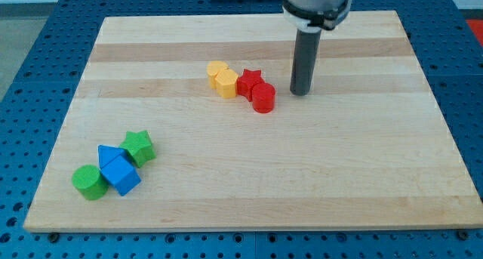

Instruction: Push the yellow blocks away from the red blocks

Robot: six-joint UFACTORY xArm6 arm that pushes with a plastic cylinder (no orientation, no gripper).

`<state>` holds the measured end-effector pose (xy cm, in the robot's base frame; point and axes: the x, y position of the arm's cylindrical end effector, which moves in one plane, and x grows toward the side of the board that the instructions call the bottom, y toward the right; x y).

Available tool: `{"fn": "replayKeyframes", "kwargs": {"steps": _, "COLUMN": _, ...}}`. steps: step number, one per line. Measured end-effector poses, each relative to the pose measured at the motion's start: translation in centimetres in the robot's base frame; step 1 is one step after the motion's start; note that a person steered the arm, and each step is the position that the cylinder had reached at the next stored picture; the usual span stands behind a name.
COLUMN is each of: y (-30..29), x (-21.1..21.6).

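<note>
Blue pegboard frames a pale wooden board (249,191) that fills most of the view. Nearest the board's bottom-left corner sits a cluster apart from my job: a green cylinder (89,183), a blue cube (121,176) with a blue triangular block (109,154) touching it, and a green star (139,146).

Farther up, around the middle of the board toward its top edge, the task's four blocks lie packed in a row: a yellow heart-like block (217,70) and a yellow hexagonal block (226,83) on the view's left, touching a red star (250,82) and a red cylinder (263,98) on the view's right. My tip (300,92) rests just beside the red pair, on their right, not touching. I have no jaws to open or close, only this rod.

From this side a push would shove red into yellow. I judge it best to circle around the top of the row, come down into the seam between the red star and the yellows, and sweep left toward the board's left edge.
</note>
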<state>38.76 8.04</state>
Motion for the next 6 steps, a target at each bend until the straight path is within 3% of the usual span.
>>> {"fn": "replayKeyframes", "kwargs": {"steps": 2, "y": -1.4, "x": -4.4}}
{"fn": "replayKeyframes", "kwargs": {"steps": 6, "y": -11.8, "x": -3.9}}
